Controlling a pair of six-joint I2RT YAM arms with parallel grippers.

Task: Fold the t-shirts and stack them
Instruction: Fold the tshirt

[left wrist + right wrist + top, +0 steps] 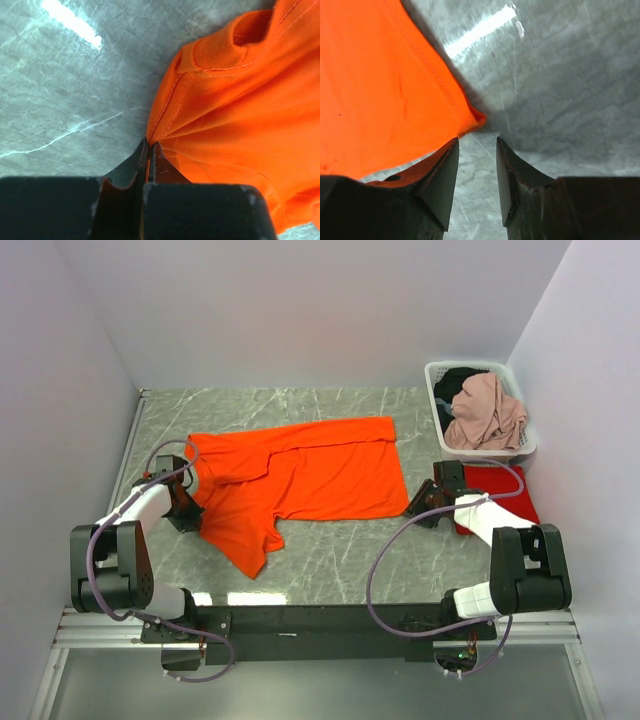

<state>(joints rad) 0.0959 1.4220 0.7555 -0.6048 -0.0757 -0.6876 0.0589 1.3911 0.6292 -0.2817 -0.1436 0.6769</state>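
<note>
Orange t-shirt (pixel 300 475) lies spread flat on the table (pixel 330 560), roughly mid-surface. Its long axis runs left to right: collar (pixel 250 35) toward the left arm, hem toward the right arm. One sleeve trails toward the near edge, and a fold creases the upper body.

Red t-shirt (pixel 515 490) sits well apart at the right edge, partly under the right arm and just near of the basket (pixel 432 380) of other clothes. It looks bunched or folded; hard to tell which.

Left gripper (pixel 150 150) is at the collar end, jaws pinched tight on a tuck of orange cloth beside the shoulder seam. The fabric fans out from the pinch.

Right gripper (pixel 477 160) is at the opposite end, jaws parted with nothing between them. The hem corner (pixel 476 118) lies just ahead of the gap and a little to its left, flat on the table. The cloth edge runs away up and left from there.

Judgement: the right arm is the nearer one to that corner. The coming move turns on advancing slightly forward and left so the corner falls between the fingers before closing. With both ends held along the long axis, a fold could begin. The corner lies flat, so the lower finger may push it along rather than slip under it.
</note>
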